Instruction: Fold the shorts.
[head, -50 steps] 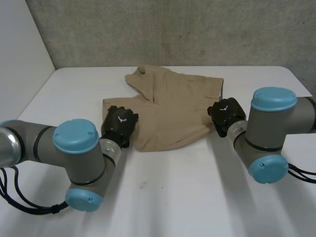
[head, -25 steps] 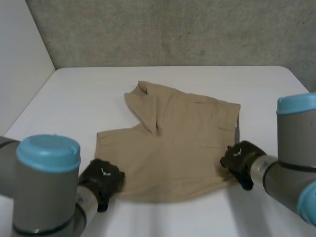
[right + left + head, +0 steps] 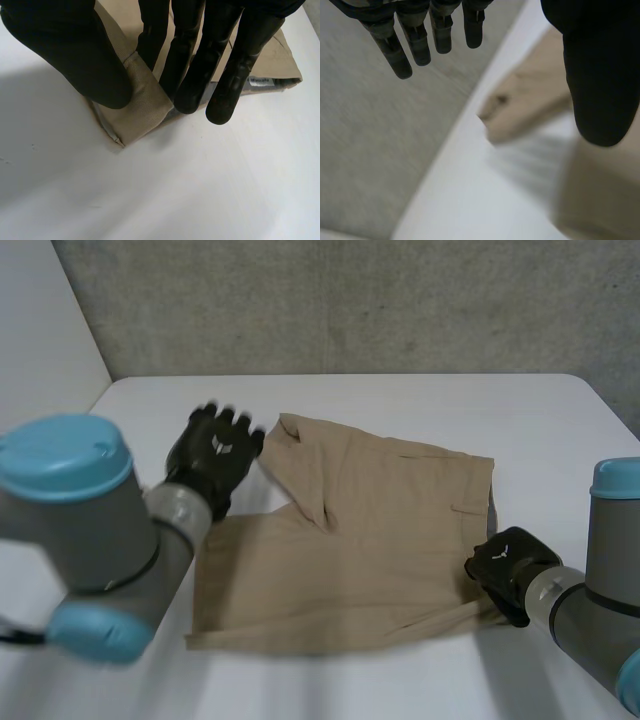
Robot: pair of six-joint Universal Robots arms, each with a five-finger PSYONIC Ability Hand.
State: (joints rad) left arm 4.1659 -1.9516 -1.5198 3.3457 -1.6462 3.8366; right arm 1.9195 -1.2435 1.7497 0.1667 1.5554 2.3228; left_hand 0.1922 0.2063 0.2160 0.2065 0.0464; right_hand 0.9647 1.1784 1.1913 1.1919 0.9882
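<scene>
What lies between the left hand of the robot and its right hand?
In the head view, the beige shorts spread between them: the open left hand is by their far corner, and the right hand pinches their near corner.

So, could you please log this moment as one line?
left hand: open, near far leg of shorts | right hand: pinching near corner of shorts | shorts: spread on table

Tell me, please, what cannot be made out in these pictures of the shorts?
1. Head view: the right hand covers its fingers and the corner of the shorts under it.
2. Right wrist view: the print on the label is too small to read.
3. Left wrist view: the shorts' corner is blurred, and the thumb of the left hand covers the cloth beside it.
4. Head view: the left arm covers the far end of the shorts' left edge.
</scene>
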